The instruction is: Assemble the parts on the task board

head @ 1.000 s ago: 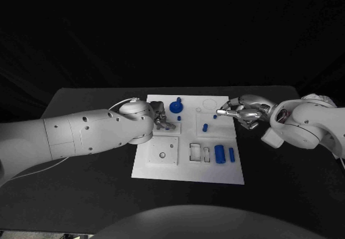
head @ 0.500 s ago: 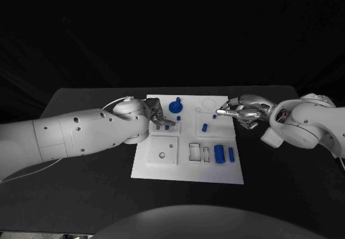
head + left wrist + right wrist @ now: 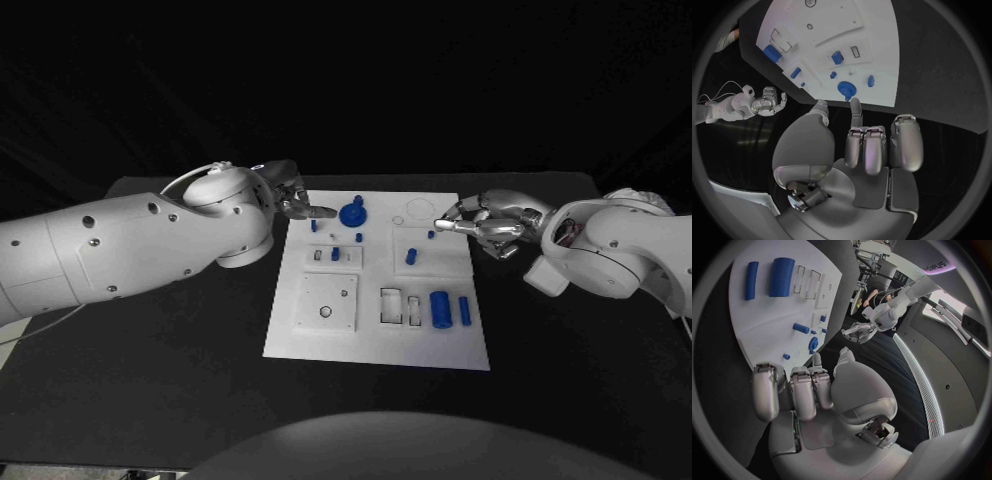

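Observation:
The white task board [image 3: 372,340] lies in the middle of the table. A blue gear-shaped part [image 3: 353,213] stands near its far edge, with several small blue pegs [image 3: 335,254] around it. A thick blue cylinder [image 3: 440,309] and a slim one [image 3: 464,311] lie near the right edge. My left hand [image 3: 294,199] hovers at the far left corner of the board, thumb and one finger stretched apart, holding nothing. In the left wrist view the hand [image 3: 870,150] points at the gear [image 3: 845,90]. My right hand [image 3: 483,224] sits at the board's right edge, fingers curled in, holding nothing.
The black table [image 3: 159,380] extends on both sides of the board. A white square plate with holes [image 3: 327,302] and empty rectangular slots [image 3: 392,305] lie on the near half of the board. My bulky left forearm [image 3: 130,250] hangs over the table's left side.
My left hand has drawn back from over the board's left-middle pegs to the far left corner, uncovering them. My right hand has not moved.

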Robot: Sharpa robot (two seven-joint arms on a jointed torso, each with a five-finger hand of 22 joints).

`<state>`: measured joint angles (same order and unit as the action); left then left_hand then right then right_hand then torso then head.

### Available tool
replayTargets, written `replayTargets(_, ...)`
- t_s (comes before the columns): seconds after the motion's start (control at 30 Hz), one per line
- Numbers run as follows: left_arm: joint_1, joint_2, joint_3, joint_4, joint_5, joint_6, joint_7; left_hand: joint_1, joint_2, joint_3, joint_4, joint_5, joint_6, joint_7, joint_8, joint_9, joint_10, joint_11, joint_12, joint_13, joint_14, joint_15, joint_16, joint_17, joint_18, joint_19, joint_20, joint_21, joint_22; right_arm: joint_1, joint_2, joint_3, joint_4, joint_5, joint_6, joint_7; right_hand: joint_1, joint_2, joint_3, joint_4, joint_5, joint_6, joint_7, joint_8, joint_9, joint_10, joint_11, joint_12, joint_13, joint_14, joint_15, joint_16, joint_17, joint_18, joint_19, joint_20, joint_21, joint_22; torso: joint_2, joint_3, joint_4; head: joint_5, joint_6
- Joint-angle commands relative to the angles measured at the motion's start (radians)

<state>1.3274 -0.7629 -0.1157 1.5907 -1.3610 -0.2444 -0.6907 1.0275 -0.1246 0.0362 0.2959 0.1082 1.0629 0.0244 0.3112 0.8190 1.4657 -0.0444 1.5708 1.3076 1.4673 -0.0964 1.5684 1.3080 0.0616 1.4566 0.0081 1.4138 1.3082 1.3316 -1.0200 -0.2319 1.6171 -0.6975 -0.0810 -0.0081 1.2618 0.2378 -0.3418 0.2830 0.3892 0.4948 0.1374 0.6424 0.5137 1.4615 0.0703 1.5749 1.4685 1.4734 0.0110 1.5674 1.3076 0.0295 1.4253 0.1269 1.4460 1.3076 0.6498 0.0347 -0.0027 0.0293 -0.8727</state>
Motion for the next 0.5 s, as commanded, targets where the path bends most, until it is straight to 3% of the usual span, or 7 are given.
replayTargets(0.03,0.022,-0.02,0.002,0.005,0.004,-0.03,0.016,0.031,0.025,0.019,-0.002,0.075,-0.003,-0.008,0.013,0.012,0.105,-0.01,0.0,0.263,0.103,-0.009,0.002,0.263,-0.009,0.012,-0.001,0.008,0.056,-0.001,-0.001,0.0,0.001,-0.001,0.001,0.019,-0.014,-0.001,-0.002,0.008,0.001,-0.003,0.002,0.005,0.002,0.109,-0.009,-0.004,0.102,0.097,0.003,0.003,0.263,0.015,-0.004,-0.001,-0.002,0.204,-0.003,0.0016,0.0008,0.003,0.0)
replayTargets(0.13,0.034,-0.027,0.001,-0.019,0.007,0.0,0.013,0.078,0.041,0.036,-0.005,0.157,-0.007,-0.01,0.025,0.023,0.105,-0.012,0.0,0.263,0.103,-0.011,0.002,0.263,-0.011,0.015,-0.003,0.014,0.066,-0.001,-0.003,0.0,0.004,-0.001,-0.004,0.028,-0.017,0.0,-0.003,0.008,0.001,-0.002,0.001,0.005,0.002,0.109,-0.009,-0.004,0.102,0.097,0.003,0.003,0.263,0.013,0.001,0.0,0.002,0.206,-0.005,0.0026,0.0023,0.006,0.0)
replayTargets(0.2,0.038,-0.023,0.001,-0.042,0.012,0.033,0.006,0.103,0.046,0.046,-0.006,0.183,-0.003,-0.014,0.035,0.031,0.105,-0.015,0.0,0.263,0.103,-0.012,0.002,0.263,-0.013,0.018,-0.004,0.019,0.075,-0.001,-0.005,0.0,0.007,0.0,-0.007,0.035,-0.021,0.0,-0.006,0.008,0.002,-0.001,0.001,0.006,0.002,0.109,-0.009,-0.004,0.102,0.097,0.003,0.003,0.263,0.01,0.012,0.0,0.011,0.21,-0.004,0.0025,0.0041,0.008,0.0)
replayTargets(0.33,0.04,-0.004,-0.004,-0.091,0.032,0.076,-0.001,0.118,0.047,0.054,-0.004,0.176,0.01,-0.02,0.054,0.045,0.105,-0.019,0.0,0.263,0.103,-0.015,0.002,0.263,-0.014,0.021,-0.006,0.024,0.083,-0.001,-0.009,0.0,0.011,0.0,-0.006,0.043,-0.028,0.001,-0.009,0.007,0.004,0.003,0.0,0.008,0.003,0.109,-0.01,-0.004,0.102,0.097,0.002,0.003,0.263,0.006,0.028,-0.001,0.024,0.217,0.0,0.0007,0.0071,0.011,0.0)
replayTargets(0.5,0.032,0.042,-0.008,-0.172,0.048,0.094,0.017,0.106,0.044,0.051,-0.002,0.167,0.011,-0.02,0.062,0.053,0.105,-0.02,0.0,0.263,0.103,-0.016,0.002,0.263,-0.015,0.021,-0.007,0.026,0.085,-0.001,-0.015,0.0,0.016,0.0,0.001,0.044,-0.038,0.005,-0.014,0.007,0.005,0.009,-0.002,0.01,0.004,0.109,-0.012,-0.004,0.102,0.097,0.0,0.003,0.263,0.001,0.046,-0.002,0.039,0.224,0.005,0.0,0.0112,0.006,0.0)
